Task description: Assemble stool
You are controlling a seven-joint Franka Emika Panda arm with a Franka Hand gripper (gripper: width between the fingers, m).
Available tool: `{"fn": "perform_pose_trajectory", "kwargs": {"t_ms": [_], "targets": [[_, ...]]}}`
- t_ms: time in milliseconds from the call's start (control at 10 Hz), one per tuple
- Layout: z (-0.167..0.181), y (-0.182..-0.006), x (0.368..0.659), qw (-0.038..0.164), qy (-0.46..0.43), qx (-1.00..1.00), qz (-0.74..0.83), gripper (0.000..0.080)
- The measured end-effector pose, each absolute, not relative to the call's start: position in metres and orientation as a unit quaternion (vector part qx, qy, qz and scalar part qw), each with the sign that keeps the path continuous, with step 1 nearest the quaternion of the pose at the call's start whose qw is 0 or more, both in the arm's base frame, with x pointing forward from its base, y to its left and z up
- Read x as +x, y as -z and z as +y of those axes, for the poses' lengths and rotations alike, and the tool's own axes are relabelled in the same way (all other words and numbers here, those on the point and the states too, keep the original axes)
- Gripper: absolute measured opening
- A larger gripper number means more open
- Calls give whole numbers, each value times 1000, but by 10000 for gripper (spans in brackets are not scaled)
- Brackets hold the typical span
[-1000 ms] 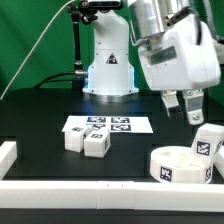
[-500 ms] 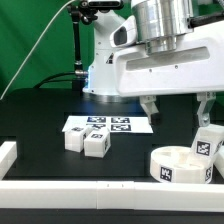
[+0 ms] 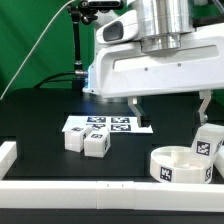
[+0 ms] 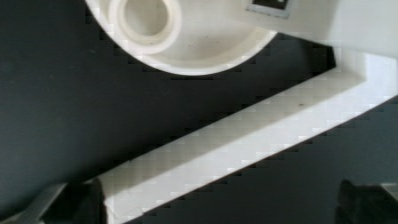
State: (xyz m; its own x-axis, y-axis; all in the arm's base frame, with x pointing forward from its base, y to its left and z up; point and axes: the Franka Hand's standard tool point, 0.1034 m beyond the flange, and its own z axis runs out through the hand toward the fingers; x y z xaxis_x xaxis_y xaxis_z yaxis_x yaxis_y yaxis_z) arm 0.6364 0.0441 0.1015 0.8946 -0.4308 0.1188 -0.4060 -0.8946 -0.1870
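Gripper (image 3: 171, 116) spread wide, nothing between its fingers, hanging above the round seat (image 3: 172, 168). One leg (image 3: 207, 141) stands in the seat. Two other legs (image 3: 96, 145) lie well apart from the seat, toward the exterior view's left.

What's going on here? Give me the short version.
The Panda arm's gripper hangs wide open and empty above the table. The round stool seat lies by the white border rail, with one leg standing in it. A second leg and a third leg sit loose in front of the marker board. One leg looks joined already.
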Motion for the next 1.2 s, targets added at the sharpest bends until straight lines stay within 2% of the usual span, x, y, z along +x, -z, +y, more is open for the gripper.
{"fn": "perform_pose_trajectory", "kwargs": {"t_ms": [100, 500, 900, 1000, 1200], "targets": [[42, -101, 636, 78, 79, -971, 213, 649], [-21, -92, 625, 63, 84, -975, 197, 649], [-19, -90, 624, 63, 80, -974, 201, 649], [-21, -84, 617, 64, 61, -975, 204, 649], [-38, -59, 591, 44, 61, -975, 207, 649]]}}
